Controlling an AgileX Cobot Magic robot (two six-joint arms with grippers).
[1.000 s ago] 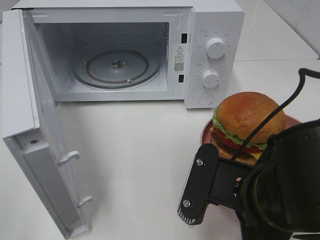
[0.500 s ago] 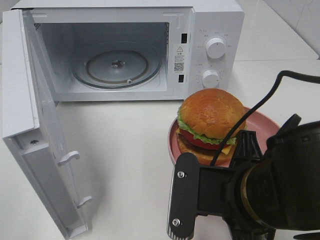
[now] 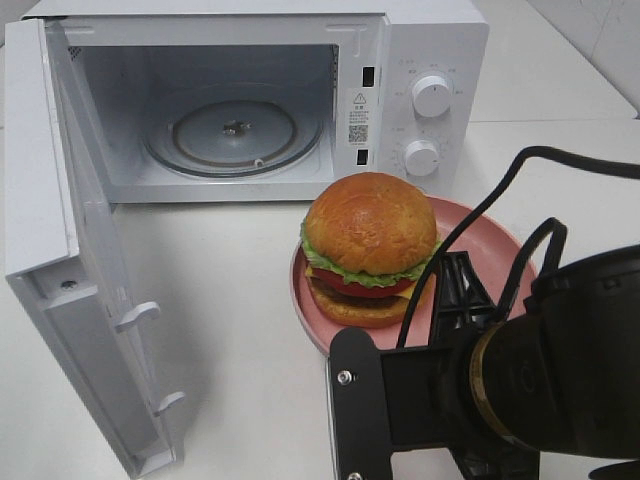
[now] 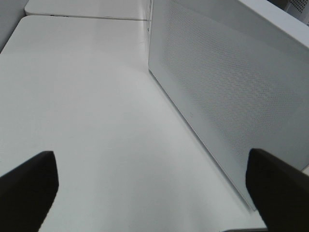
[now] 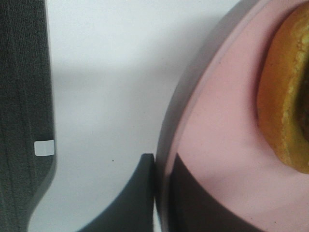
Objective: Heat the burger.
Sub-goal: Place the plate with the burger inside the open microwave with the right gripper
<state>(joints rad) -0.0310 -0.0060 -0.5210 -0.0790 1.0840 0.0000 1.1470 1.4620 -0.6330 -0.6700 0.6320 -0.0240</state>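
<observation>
The burger (image 3: 368, 248), with a glossy brown bun, lettuce, tomato and cheese, sits on a pink plate (image 3: 500, 245) in front of the microwave's control panel. My right gripper (image 3: 457, 298) is shut on the plate's near rim. In the right wrist view its dark fingers (image 5: 137, 198) pinch the pink plate's rim (image 5: 169, 159), and the burger's bottom bun (image 5: 285, 106) shows at the edge. My left gripper (image 4: 154, 188) is open with nothing between its fingertips, beside the microwave's open door. It does not show in the high view.
The white microwave (image 3: 430, 60) stands at the back with its door (image 3: 70, 260) swung wide open to the left. Its glass turntable (image 3: 235, 135) is bare. Two knobs (image 3: 431, 96) sit on its right panel. White table (image 3: 240, 330) lies in front of the cavity.
My right arm has carried the plate and burger leftward, from the table's right side to just in front of the microwave's right part. The left gripper has not visibly moved.
</observation>
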